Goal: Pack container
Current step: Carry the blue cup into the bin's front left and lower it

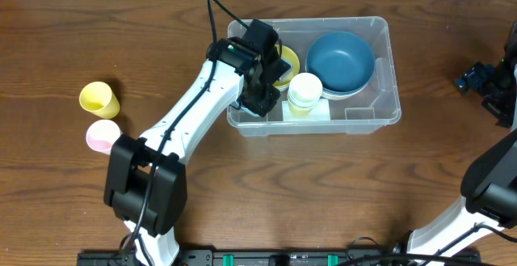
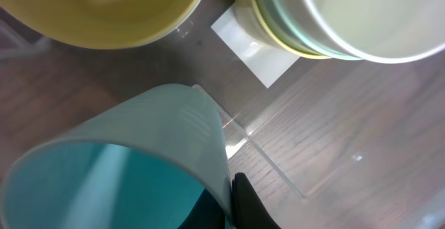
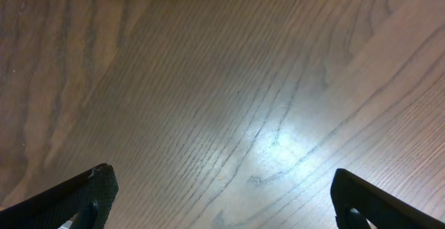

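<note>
Left tool (image 1: 261, 98), item one: at the end of the white left arm (image 1: 190, 112), lowered into the left end of the container, pinching the wall of a pale teal cup (image 2: 139, 145); in the left wrist view one black finger (image 2: 245, 204) lies against the outside of the cup by its rim, and the other is mostly hidden behind the wall. Right tool (image 3: 221, 175), item two: spread wide, both fingers at the lower corners of its own view, over bare wood at the far right, well apart from everything else. Worktop (image 1: 65, 40): dark brown wood grain, carrying all that follows. Container (image 1: 367, 112): large clear rectangular bin with rounded corners and a rim lip, standing on the worktop right of centre toward the far edge, long side running left to right. Blue bowl (image 1: 340, 62): mouth up, filling the right half of the container. Yellow bowl (image 1: 285, 65): mouth up, in the left half just beside the blue bowl, partly covered by the left tool. Cup stack (image 1: 304, 92): nested pale cups, cream on top, upright by the near wall between the left tool and the blue bowl. Yellow cup (image 1: 98, 99): on the worktop well left of the container, mouth up. Pink cup (image 1: 102, 136): just beside the yellow cup on its near side, mouth up. White label (image 2: 254, 48): on the container floor, by the foot of the cup stack.
</note>
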Robot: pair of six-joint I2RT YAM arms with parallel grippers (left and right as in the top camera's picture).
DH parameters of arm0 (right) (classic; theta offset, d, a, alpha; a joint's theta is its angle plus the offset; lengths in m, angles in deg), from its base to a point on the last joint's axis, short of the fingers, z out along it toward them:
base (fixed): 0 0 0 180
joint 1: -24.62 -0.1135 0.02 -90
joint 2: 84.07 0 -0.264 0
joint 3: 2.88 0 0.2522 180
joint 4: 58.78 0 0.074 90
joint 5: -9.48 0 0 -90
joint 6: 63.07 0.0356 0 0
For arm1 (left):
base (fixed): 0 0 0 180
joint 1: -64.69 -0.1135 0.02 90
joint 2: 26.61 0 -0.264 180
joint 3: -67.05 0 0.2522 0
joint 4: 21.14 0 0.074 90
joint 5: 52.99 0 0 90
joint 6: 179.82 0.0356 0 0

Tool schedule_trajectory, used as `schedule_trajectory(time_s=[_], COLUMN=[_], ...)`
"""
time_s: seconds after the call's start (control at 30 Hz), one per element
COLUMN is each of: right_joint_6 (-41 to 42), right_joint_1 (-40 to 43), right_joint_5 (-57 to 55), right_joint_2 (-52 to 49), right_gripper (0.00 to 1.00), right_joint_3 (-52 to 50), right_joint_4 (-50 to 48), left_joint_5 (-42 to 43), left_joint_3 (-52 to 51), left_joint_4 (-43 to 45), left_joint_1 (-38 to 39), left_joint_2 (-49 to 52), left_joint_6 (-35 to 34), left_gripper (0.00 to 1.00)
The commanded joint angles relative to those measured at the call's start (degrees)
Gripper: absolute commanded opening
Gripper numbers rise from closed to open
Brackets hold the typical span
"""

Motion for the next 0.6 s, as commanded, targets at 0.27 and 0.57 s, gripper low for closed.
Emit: schedule_trajectory(time_s=[0.27,0.57], right_joint_6=[1.0,1.0], right_joint_1=[-0.2,-0.2], right_joint_5=[-0.8,-0.8], right_joint_2=[0.3,0.3], right_gripper=[0.99,0.99], right_joint_3=[-0.2,-0.2], right_joint_4=[0.0,0.0], left_joint_5=[-0.1,-0.1], left_joint_3=[0.5,-0.1], left_joint_4=[0.9,0.0], left_joint_1=[0.1,0.1], left_joint_2=[2.5,2.5], left_joint_6=[0.5,0.5], left_gripper=[0.06,0.06])
